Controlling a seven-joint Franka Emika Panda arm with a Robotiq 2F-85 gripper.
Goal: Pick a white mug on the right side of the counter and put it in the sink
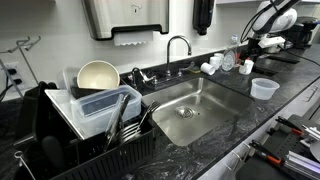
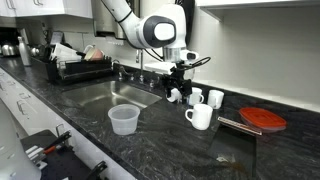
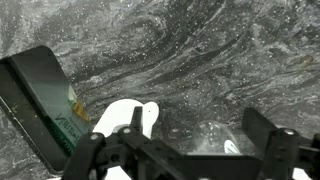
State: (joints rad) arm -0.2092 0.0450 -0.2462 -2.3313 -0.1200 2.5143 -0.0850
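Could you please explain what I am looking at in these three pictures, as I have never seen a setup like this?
This is a robot arm at a kitchen counter. Two pictures come from cameras standing outside it; the third looks down from its wrist. Set in the counter is a steel sink; on it stand a dish rack, a clear tub, a red round dish and several white mugs. Its fingers are spread open near the mugs and hold nothing.

Even indoor light glints off the glossy counter (image 2: 170, 150) and steel sink (image 1: 215, 103) (wrist view soft, slightly blurred).
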